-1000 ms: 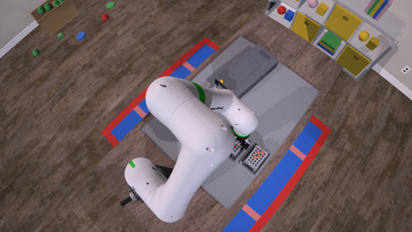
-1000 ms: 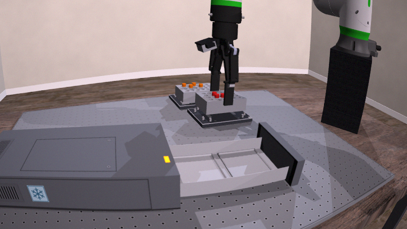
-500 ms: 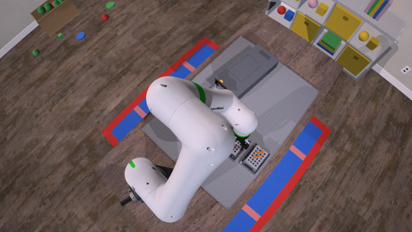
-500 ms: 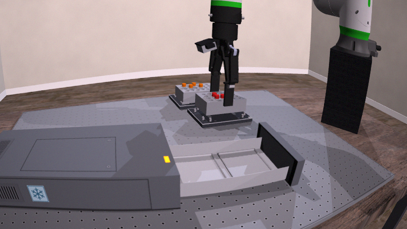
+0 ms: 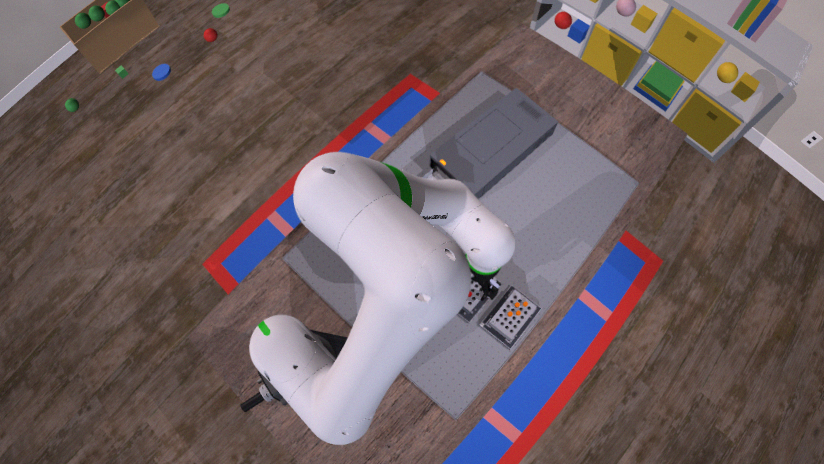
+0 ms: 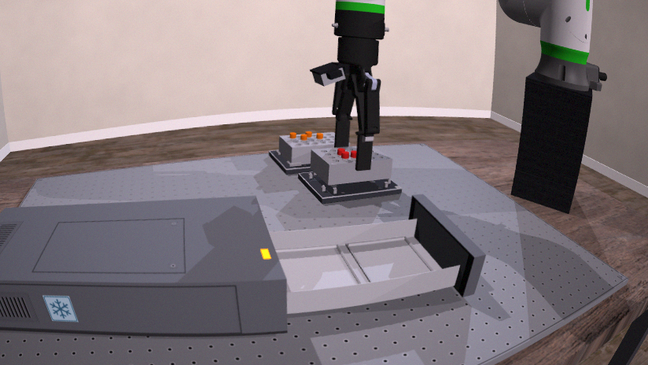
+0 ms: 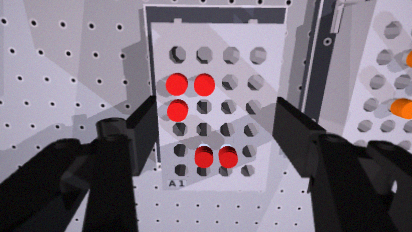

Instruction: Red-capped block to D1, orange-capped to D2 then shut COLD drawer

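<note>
Exterior view, close up: the cooler (image 6: 135, 240) (image 5: 490, 138) has its drawer (image 6: 371, 289) (image 5: 439, 171) pulled out, with no block in it, and its little lamp (image 6: 265, 253) (image 5: 442, 161) is lit. Past that, the tool (image 6: 353, 155) (image 5: 487, 288) (image 7: 215, 112) is part-way open, its fingers pressed on two sides of the red-cap block (image 6: 326, 170) (image 5: 473, 307) (image 7: 267, 162). That block looks level, just over slot D1 (image 6: 324, 199) (image 7: 215, 14), and seems not all the way down. The job now, I think, is to set it down. Go straight down and slow, keep it flat, and line all its sides up inside the small locators (image 6: 335, 189). If one edge lands on a locator, the block could tip and the loose red tubes (image 6: 345, 155) (image 7: 177, 84) could hop out. Let go only when it sits flat, then lift straight up. Farther back, the orange-cap block (image 6: 290, 152) (image 5: 507, 325) (image 7: 360, 100) looks flat on slot D2 (image 6: 288, 170) (image 7: 312, 65), so don't bump it. Shutting the drawer comes last.
</note>
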`<state>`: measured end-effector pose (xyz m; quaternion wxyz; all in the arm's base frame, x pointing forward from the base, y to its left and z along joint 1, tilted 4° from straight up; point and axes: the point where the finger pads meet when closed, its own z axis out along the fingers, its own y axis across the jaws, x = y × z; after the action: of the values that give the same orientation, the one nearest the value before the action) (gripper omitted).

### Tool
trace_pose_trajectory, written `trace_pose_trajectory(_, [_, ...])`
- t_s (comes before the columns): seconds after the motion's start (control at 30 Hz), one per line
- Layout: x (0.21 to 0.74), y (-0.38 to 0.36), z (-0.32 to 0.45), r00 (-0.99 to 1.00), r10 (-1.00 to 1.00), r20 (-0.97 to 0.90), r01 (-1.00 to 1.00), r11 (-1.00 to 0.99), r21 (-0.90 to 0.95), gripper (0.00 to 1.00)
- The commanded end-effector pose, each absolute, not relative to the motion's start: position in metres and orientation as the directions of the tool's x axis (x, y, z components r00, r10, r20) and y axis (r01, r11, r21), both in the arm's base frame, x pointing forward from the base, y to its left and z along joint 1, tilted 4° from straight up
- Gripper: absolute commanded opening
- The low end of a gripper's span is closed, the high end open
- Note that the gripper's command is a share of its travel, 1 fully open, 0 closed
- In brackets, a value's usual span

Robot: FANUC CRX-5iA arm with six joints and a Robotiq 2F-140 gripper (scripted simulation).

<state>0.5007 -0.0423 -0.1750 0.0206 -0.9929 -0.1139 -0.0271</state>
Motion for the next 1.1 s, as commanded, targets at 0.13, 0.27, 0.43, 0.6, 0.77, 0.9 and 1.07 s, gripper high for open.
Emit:
trace_pose_trajectory(0.13, [0.5015, -0.0423, -0.1754, 0.972, 0.225, 0.06, 0.228, -0.973, -0.034, 0.1])
trace_pose_trajectory(0.27, [0.5015, -0.0423, -0.1761, 0.972, 0.225, 0.06, 0.228, -0.973, -0.034, 0.1])
trace_pose_trajectory(0.43, [0.5016, -0.0423, -0.1766, 0.972, 0.225, 0.06, 0.228, -0.973, -0.034, 0.1])
trace_pose_trajectory(0.6, [0.5016, -0.0422, -0.1774, 0.972, 0.225, 0.06, 0.228, -0.973, -0.034, 0.1])
trace_pose_trajectory(0.77, [0.5016, -0.0422, -0.1782, 0.972, 0.225, 0.06, 0.228, -0.973, -0.034, 0.1])
trace_pose_trajectory(0.9, [0.5017, -0.0421, -0.1789, 0.972, 0.225, 0.06, 0.228, -0.973, -0.034, 0.1])
trace_pose_trajectory(1.07, [0.5017, -0.0421, -0.1794, 0.972, 0.225, 0.06, 0.228, -0.973, -0.034, 0.1])
